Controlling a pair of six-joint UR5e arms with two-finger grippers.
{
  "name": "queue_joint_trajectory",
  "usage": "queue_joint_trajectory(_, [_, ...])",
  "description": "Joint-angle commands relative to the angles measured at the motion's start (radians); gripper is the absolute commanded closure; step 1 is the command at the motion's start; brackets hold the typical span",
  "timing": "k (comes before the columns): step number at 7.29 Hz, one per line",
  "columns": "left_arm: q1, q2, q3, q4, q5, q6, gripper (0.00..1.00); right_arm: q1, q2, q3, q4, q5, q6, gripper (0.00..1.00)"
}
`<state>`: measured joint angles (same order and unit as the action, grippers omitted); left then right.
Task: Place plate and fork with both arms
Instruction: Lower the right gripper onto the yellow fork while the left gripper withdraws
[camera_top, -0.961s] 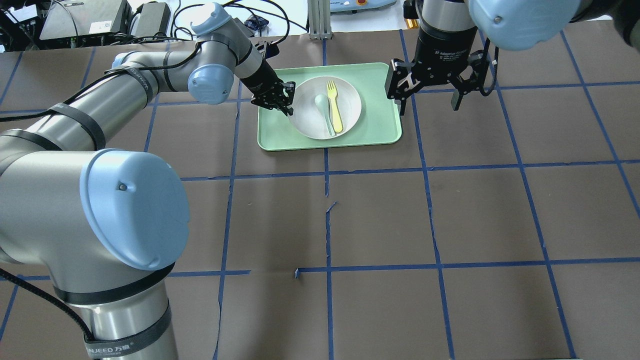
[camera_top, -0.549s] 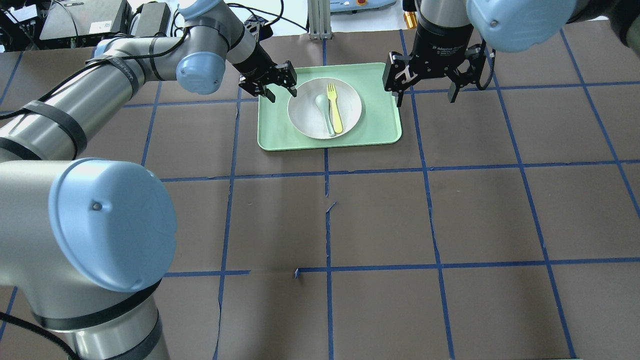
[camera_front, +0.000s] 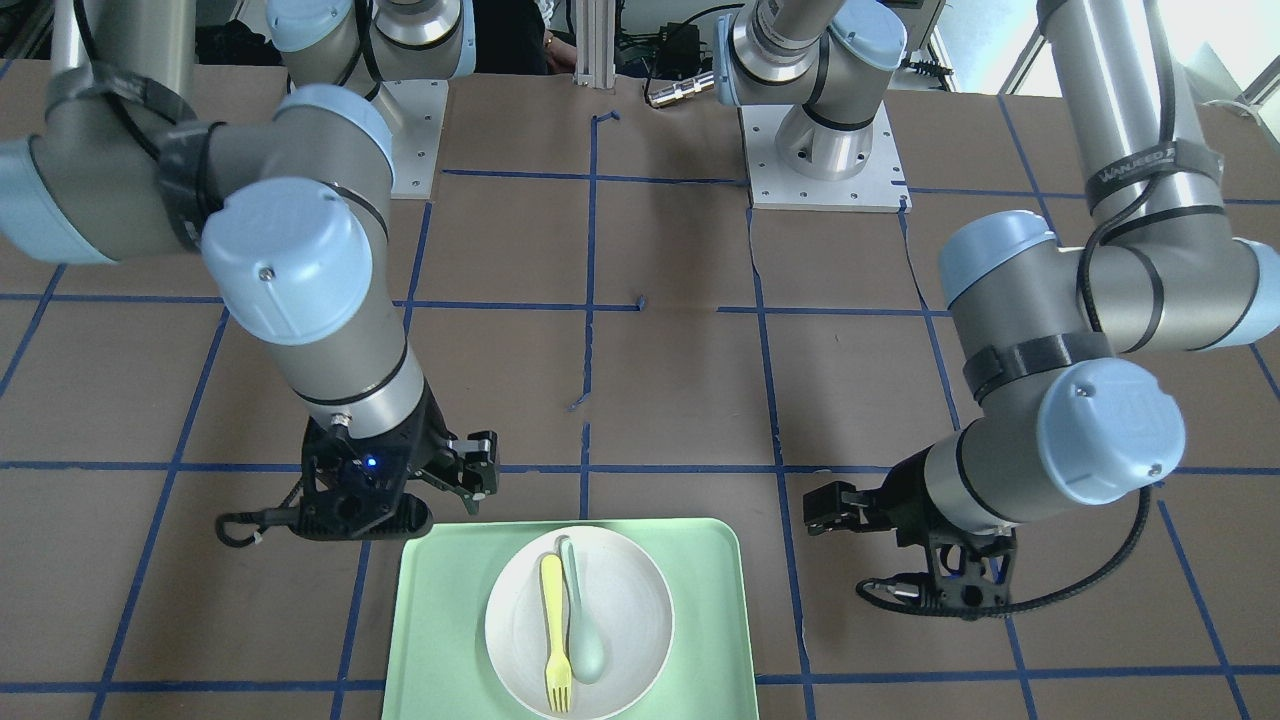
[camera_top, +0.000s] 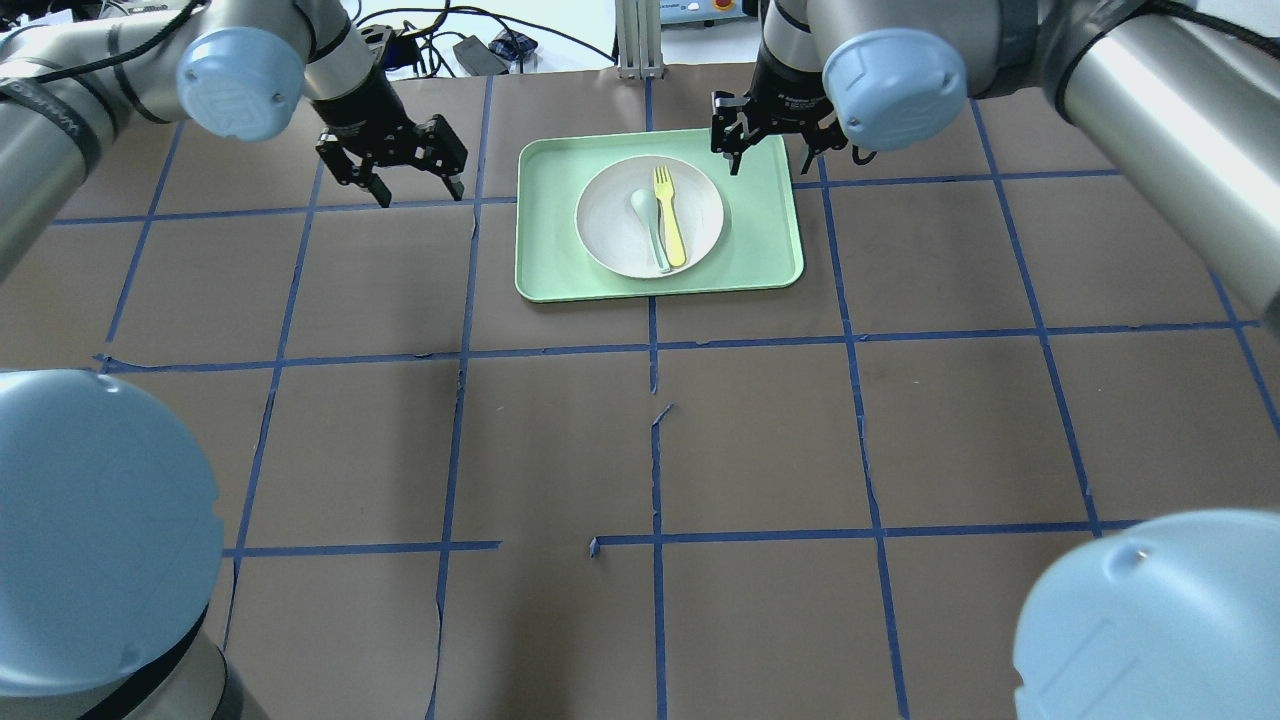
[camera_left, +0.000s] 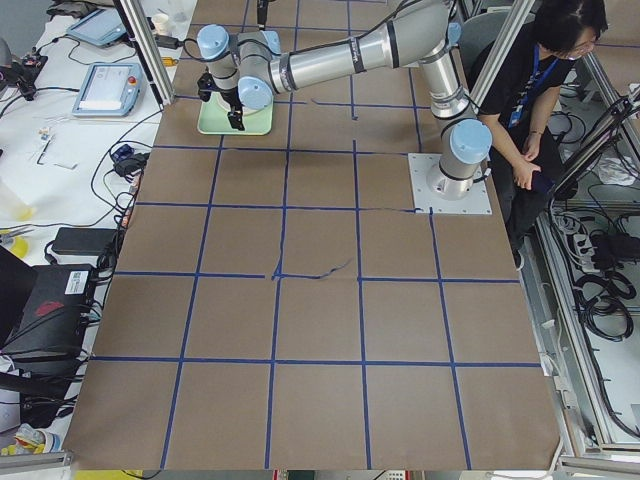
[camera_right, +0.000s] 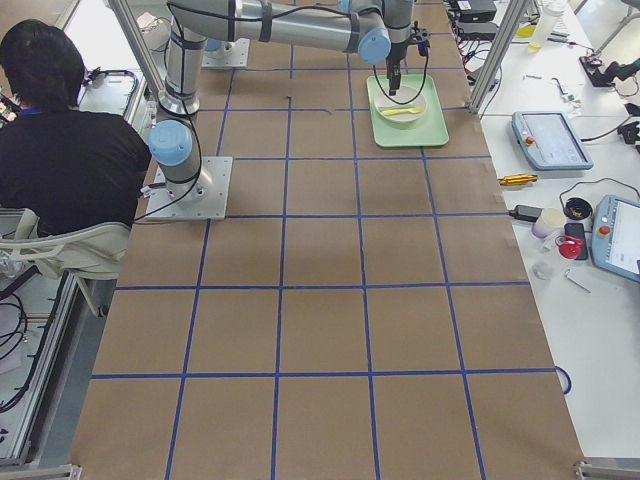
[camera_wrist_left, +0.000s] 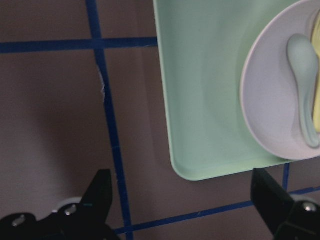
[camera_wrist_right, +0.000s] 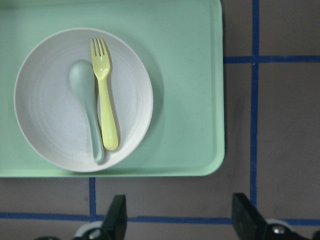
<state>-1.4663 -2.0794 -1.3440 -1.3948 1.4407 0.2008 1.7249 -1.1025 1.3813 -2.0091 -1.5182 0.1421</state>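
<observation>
Though plain, round white plate (camera_top: 606, 228)

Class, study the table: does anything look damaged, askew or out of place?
Only the blue tape near the middle of the table: it is broken and skewed. The fork and spoon lie neatly side by side in the plate, on the tray.

Smooth matt plastic: plate (camera_wrist_right: 45, 100), fork (camera_wrist_right: 106, 100) and spoon (camera_wrist_right: 82, 80) ahead of the right pincer (camera_wrist_right: 180, 210). Faint gloss on the tray (camera_wrist_right: 185, 75); brown tabletop (camera_wrist_right: 285, 125) dull, smooth.
</observation>
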Motion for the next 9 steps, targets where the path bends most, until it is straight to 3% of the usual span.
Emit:
queue_joint_trajectory(1, [0.069, 0.05, -0.067, -0.015, 0.023, 0.094, 0.0, 0.036, 0.142, -0.019, -0.189, 0.018, -0.002, 0.43])
queue_joint_trajectory(9, [0.07, 0.051, -0.093, -0.003, 0.023, 0.094, 0.0, 0.062, 0.26, -0.036, -0.217, 0.088, -0.044, 0.54])
